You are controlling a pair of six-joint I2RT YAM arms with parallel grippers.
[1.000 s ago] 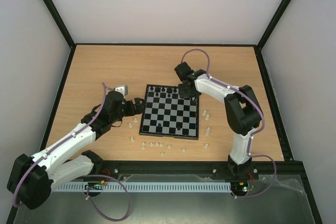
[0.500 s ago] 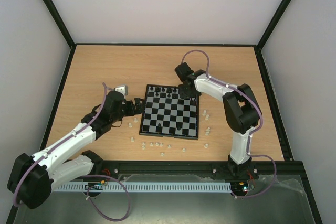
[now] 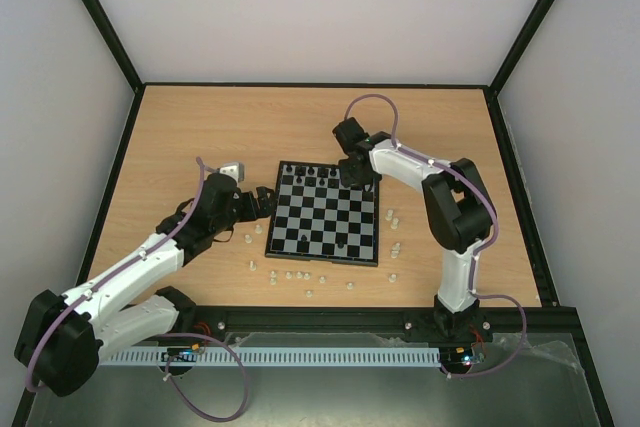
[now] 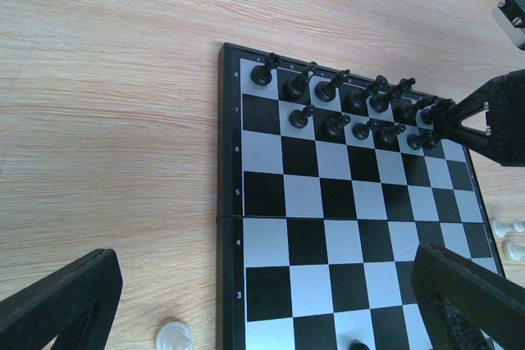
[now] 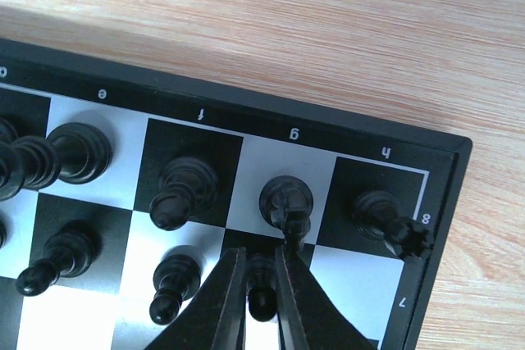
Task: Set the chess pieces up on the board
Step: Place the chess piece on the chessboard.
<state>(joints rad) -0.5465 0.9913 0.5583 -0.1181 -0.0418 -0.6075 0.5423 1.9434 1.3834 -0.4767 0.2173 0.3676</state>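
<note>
**Two black rows nearly full, right arm placing a pawn**

Most of the black pieces [image 4: 326,88] stand in two rows along the far edge of the board [image 3: 315,227]. The board lies at the centre of the top view on the worktop [image 3: 200,127]. The white pieces [image 3: 290,275] lie scattered off the board, below it and to its right in that view. Two lone black pieces stand on squares near the board's lower edge.

The right end effector [image 5: 260,264] is at the board's upper right corner. Its fingers are drawn almost together on a black pawn [image 5: 261,301] in the second row, just below the back-row square printed g. I cannot tell whether the pawn's base rests on its square, because the fingers hide it. The left end effector [image 3: 262,199] hovers at the board's left edge, fingers spread wide with nothing between them.

I judge the step in hand to be placing this pawn. The next move calls for parting the fingers only slightly and lifting straight up. Other black pieces stand close by, and a sideways drift could topple them. The second-row square at the right end shows bare, and so does the one at the left end in the left wrist view. The two lone black pieces look candidates for them. The white set is not yet begun.
</note>
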